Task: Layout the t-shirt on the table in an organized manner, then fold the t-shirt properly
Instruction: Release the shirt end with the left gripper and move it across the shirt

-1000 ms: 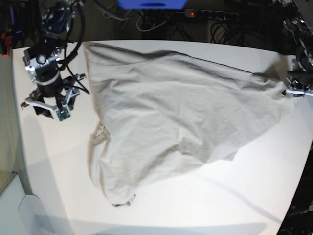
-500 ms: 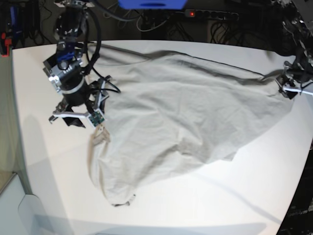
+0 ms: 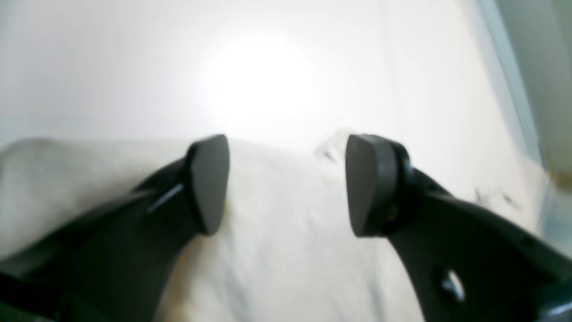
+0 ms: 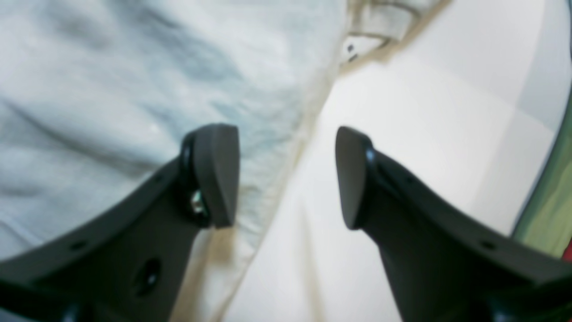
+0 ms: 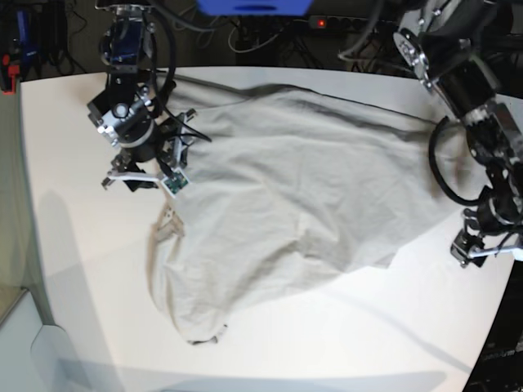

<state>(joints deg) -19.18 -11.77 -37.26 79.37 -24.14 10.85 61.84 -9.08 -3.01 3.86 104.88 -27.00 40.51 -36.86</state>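
Grey-beige t-shirt (image 5: pixel 302 204): crumpled across table (image 5: pixel 73 269), unfolded. Right gripper (image 4: pixel 286 176): jaws apart, straddling hem. Left gripper (image 3: pixel 286 183): jaws apart, empty, over shirt edge. Risk: pinching doubled layers, or dragging cloth off the table edge

A robotics lab: white table (image 5: pixel 73 269), tangled cables (image 5: pixel 270 41) behind (plus a power strip (image 5: pixel 351 24)).
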